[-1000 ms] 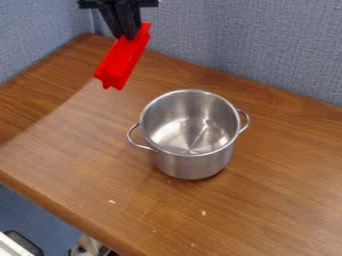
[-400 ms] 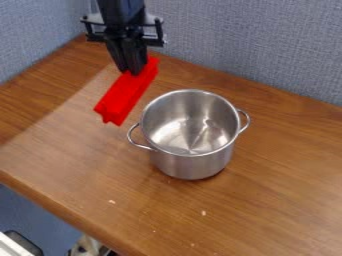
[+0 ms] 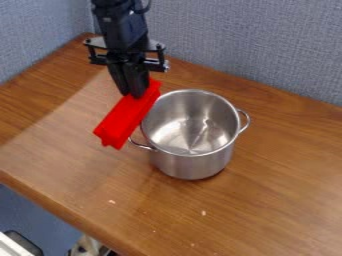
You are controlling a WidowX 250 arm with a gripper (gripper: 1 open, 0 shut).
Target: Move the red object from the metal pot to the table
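Two fingers [image 3: 135,88] clamp the red object's [image 3: 122,121] upper end; it hangs slanting just left of the metal pot [image 3: 191,134], above the surface [image 3: 54,120].

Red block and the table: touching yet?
Cannot tell. In the camera view the red block, gripped at its upper end by the gripper, hangs tilted with its lower end near the table; neither gap nor contact shows plainly.

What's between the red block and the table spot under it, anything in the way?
Nothing visible. The gripper holds the red block by its upper end, tilted, hanging just left of the metal pot. The table below and left of the block is bare wood. The pot's near handle sits close beside the block's lower end.
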